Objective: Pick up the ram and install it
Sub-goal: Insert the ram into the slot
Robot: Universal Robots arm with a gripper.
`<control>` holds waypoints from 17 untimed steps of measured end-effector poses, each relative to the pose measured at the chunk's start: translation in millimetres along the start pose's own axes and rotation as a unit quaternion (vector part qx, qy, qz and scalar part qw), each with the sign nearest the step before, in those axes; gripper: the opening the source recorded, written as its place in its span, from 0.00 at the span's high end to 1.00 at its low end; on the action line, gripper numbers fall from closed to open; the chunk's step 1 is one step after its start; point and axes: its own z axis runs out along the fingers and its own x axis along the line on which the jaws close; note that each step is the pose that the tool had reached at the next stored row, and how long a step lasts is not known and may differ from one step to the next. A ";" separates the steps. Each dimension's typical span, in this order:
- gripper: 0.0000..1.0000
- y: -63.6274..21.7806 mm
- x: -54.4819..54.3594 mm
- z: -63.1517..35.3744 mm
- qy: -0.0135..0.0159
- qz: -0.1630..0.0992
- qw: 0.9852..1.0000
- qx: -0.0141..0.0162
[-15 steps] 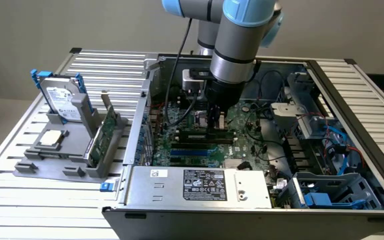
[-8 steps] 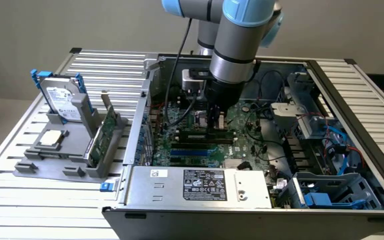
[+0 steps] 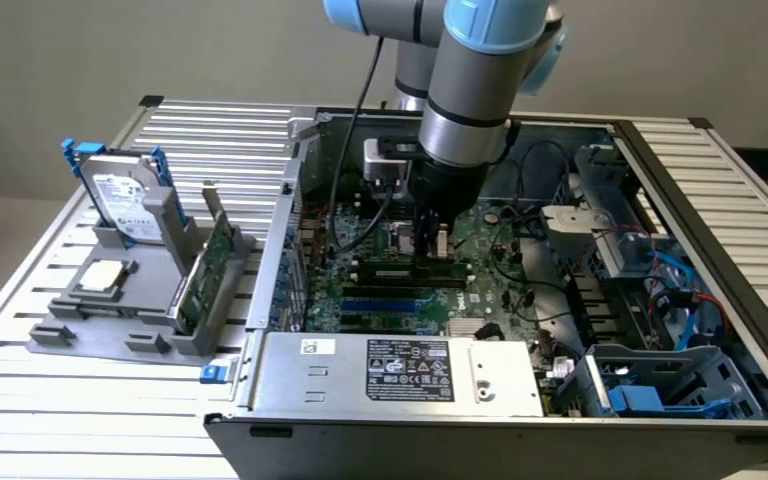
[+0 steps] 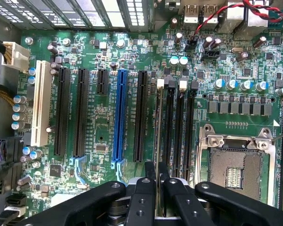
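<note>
One stick in play: the gripper [image 4: 156,181] is nearly closed, pinching the ram [image 4: 157,127] edge-on, low over the memory slots [image 4: 179,127] in the middle of the motherboard [image 3: 398,285]. Seating looks to be the step in hand. Alignment must be dead straight; neighbouring slots crowd close, and the case wall [image 3: 277,250] hems the exterior view's left.

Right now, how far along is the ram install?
Pickup looks done: the gripper is shut on the ram, seen edge-on. In hand: the stick is held over the memory slots on the motherboard. Left: whether it is seated can't be told yet.
</note>
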 end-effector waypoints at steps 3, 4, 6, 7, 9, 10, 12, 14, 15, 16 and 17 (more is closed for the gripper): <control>0.86 -0.1 -0.1 0.8 0.000 0.000 1.000 0.000; 0.86 -0.1 -0.1 1.1 0.000 0.000 1.000 0.000; 0.86 -0.2 -0.1 1.6 0.000 0.000 1.000 0.000; 0.86 -0.2 -0.1 1.9 0.000 0.000 1.000 0.000; 0.86 -0.3 -0.2 2.3 0.000 0.000 1.000 0.000; 0.86 -0.3 -0.2 2.4 0.000 0.000 1.000 0.000; 0.86 -0.3 -0.3 2.4 0.000 0.000 1.000 0.000; 0.86 -0.4 -0.3 2.4 0.000 0.000 1.000 0.000; 0.86 -0.6 -0.3 2.4 0.000 0.000 1.000 0.000; 0.86 -0.7 -0.3 2.4 0.000 0.000 1.000 0.000; 0.86 -0.8 -0.3 2.3 0.000 0.000 1.000 0.000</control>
